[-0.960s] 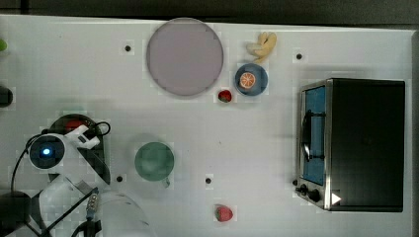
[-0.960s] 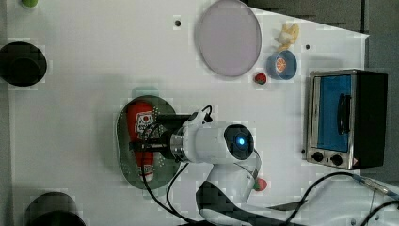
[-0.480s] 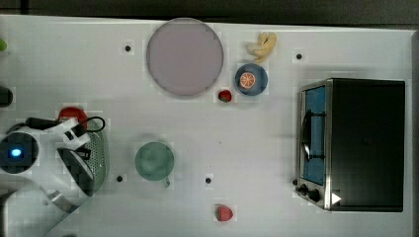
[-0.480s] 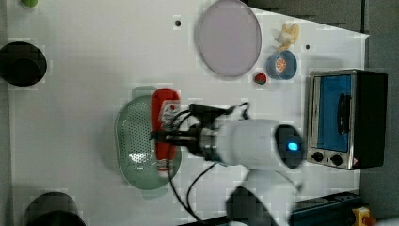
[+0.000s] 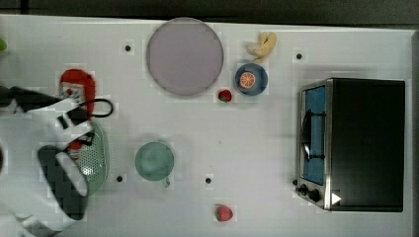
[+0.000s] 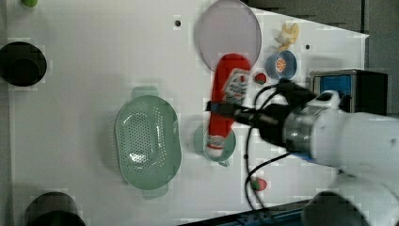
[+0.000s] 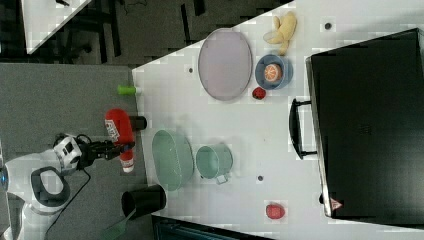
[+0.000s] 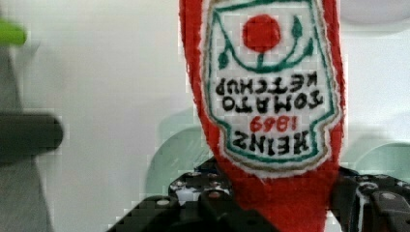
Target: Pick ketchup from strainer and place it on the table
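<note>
The ketchup (image 6: 229,96), a red bottle with a white label, hangs well above the table (image 6: 94,70) with my gripper (image 6: 221,109) shut around its middle. In the left view its white cap overlaps the green cup. The pale green strainer (image 6: 148,141) lies below with nothing inside. In the top view the ketchup (image 5: 76,85) shows past my arm, which covers part of the strainer (image 5: 97,153). The right view has the ketchup (image 7: 117,127) and gripper (image 7: 121,146) left of the strainer (image 7: 172,160). Close up, the ketchup (image 8: 266,96) label reads upside down above the gripper (image 8: 280,200).
A green cup (image 5: 154,160) stands beside the strainer. A lilac plate (image 5: 184,57), a blue bowl with an orange (image 5: 251,79), a banana (image 5: 262,44) and two strawberries (image 5: 225,95) (image 5: 223,213) sit on the table. A toaster oven (image 5: 356,143) fills the top view's right.
The arm has lifted the ketchup up out of the strainer and away from it. The strainer is left with nothing in it.
</note>
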Controlling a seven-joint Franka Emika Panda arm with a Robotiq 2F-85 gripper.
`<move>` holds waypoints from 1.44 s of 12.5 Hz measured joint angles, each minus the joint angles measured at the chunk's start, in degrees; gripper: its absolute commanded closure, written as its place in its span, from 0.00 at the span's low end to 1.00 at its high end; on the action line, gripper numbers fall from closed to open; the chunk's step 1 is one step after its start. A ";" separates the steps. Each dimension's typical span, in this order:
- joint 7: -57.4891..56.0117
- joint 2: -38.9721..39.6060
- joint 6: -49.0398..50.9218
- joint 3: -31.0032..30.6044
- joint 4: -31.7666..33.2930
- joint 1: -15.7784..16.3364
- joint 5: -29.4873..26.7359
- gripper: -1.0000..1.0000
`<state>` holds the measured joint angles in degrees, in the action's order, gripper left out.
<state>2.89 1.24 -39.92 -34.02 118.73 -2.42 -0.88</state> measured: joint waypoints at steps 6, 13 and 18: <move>-0.16 1.74 4.06 14.48 2.24 -4.27 0.56 0.44; -1.97 6.51 2.66 29.02 7.61 -9.42 -0.22 0.44; -2.66 14.63 -6.74 29.22 10.85 -9.52 0.47 0.00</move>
<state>0.23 15.88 -46.66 -4.80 129.59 -11.94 -0.42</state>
